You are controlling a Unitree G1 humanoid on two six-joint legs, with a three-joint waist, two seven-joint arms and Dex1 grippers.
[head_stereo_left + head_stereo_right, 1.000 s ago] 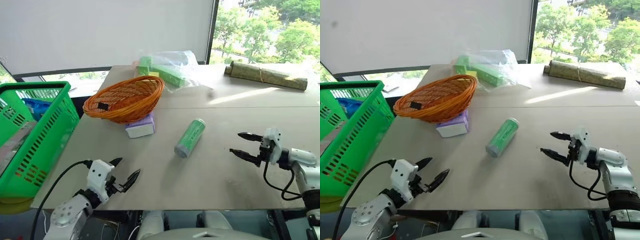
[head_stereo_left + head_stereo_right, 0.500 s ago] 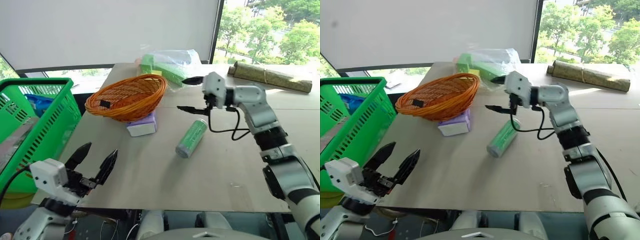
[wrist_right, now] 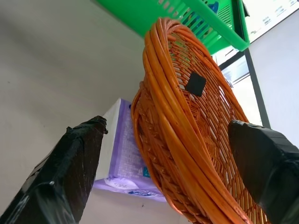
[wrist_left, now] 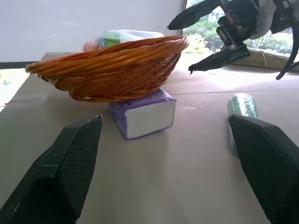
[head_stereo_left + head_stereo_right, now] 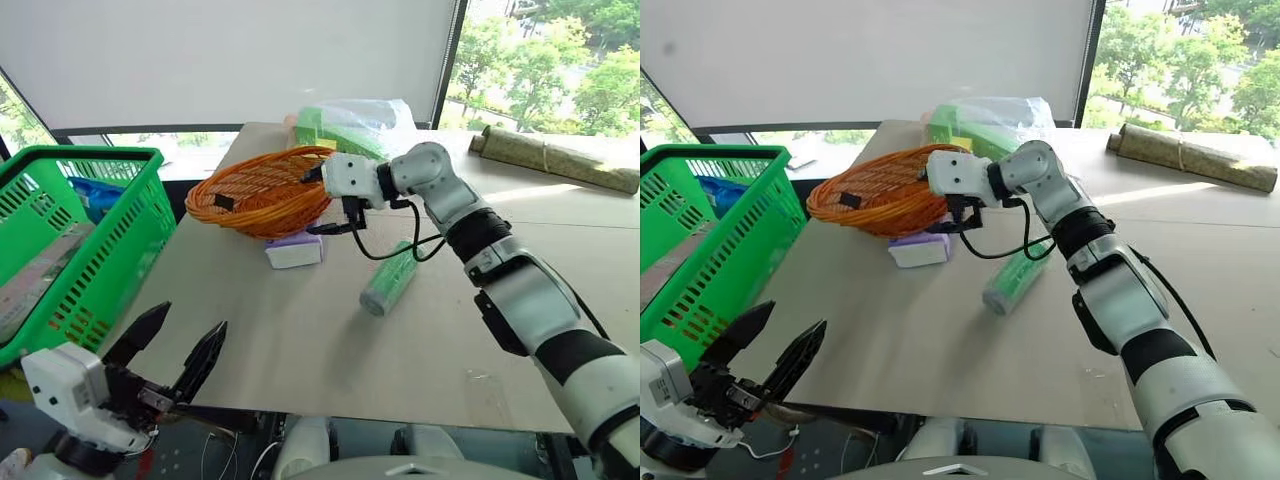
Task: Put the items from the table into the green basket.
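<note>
1. Reaching with my right gripper (image 5: 322, 200) at the orange wicker basket (image 5: 258, 190); fingers spread wide, 1 over the rim, 1 below it, nothing held.
2. Tissue packet (image 5: 295, 250) sits on the table (image 5: 300, 340), tucked partly under the wicker basket's near edge, touching it.
3. Green can (image 5: 388, 285) lies on its side, just beside the packet, free of everything.
4. Green basket (image 5: 110, 240) stands off the table's left edge, well apart from both items; neither is in it yet.
5. My left gripper (image 5: 165, 350) hovers at the near table edge, fingers apart, empty.
6. Step, I judge: first pick, approach only. 0 of 2 items moved.
7. Next move: drop the right gripper lower onto the packet, clear of the wicker rim, close on its sides. Risk: snagging or dragging the packet.
</note>
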